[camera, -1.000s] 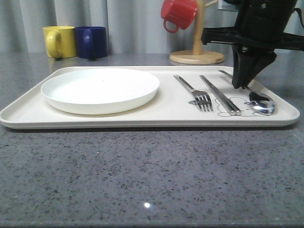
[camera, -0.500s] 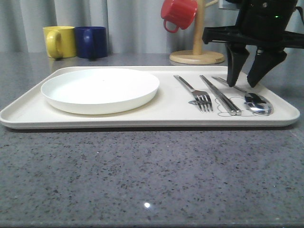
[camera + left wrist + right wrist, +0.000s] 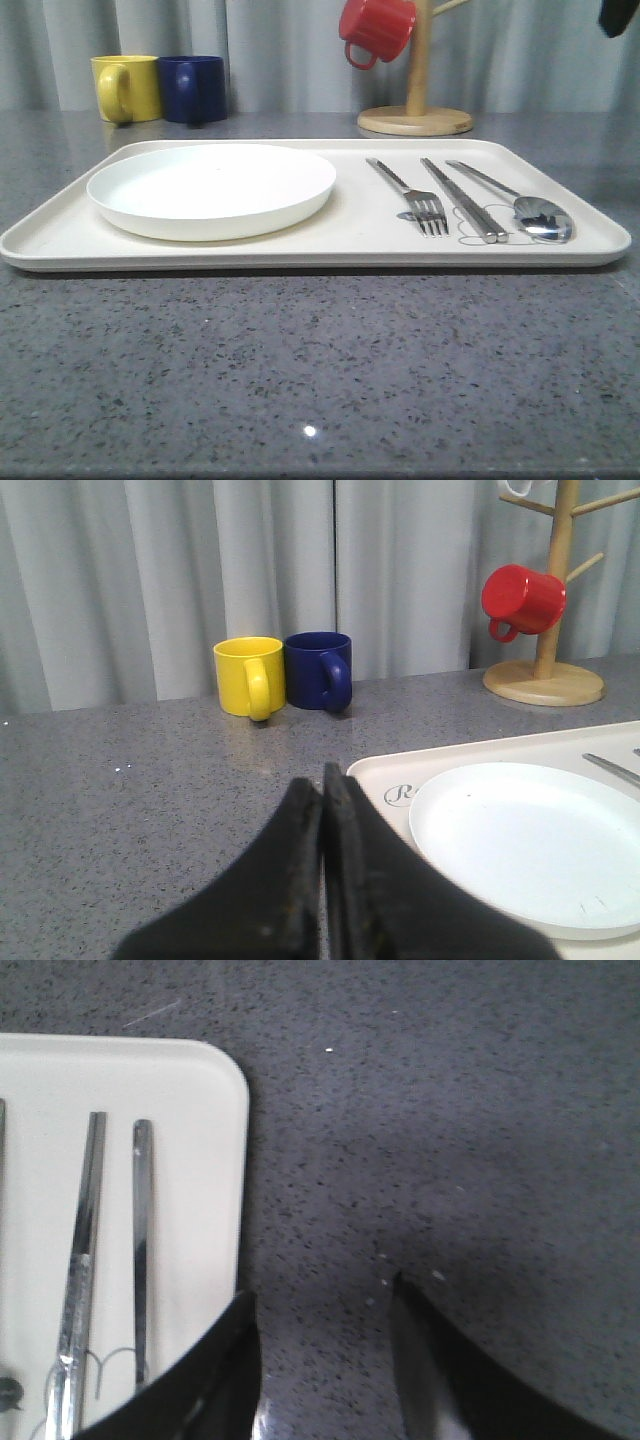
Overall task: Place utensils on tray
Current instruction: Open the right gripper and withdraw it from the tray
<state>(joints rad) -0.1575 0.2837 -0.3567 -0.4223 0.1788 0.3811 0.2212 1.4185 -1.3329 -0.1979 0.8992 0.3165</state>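
Speckled grey counter (image 3: 320, 370), grey curtain (image 3: 280, 50); left fingers (image 3: 322, 810) clenched, right fingers (image 3: 240, 1325) released.

One tray (image 3: 60, 240) carries one white plate (image 3: 211, 188), one fork (image 3: 410, 195), one pair of chopsticks (image 3: 462, 200) and one spoon (image 3: 520, 203); three mugs (image 3: 125, 87) stand beyond its far edge.

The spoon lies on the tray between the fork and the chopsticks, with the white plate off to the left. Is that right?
Not quite. In the front view the chopsticks lie in the middle, between the fork and the spoon, so the spoon is the rightmost piece. The rest holds: all three lie on the tray, with the white plate off to the left.
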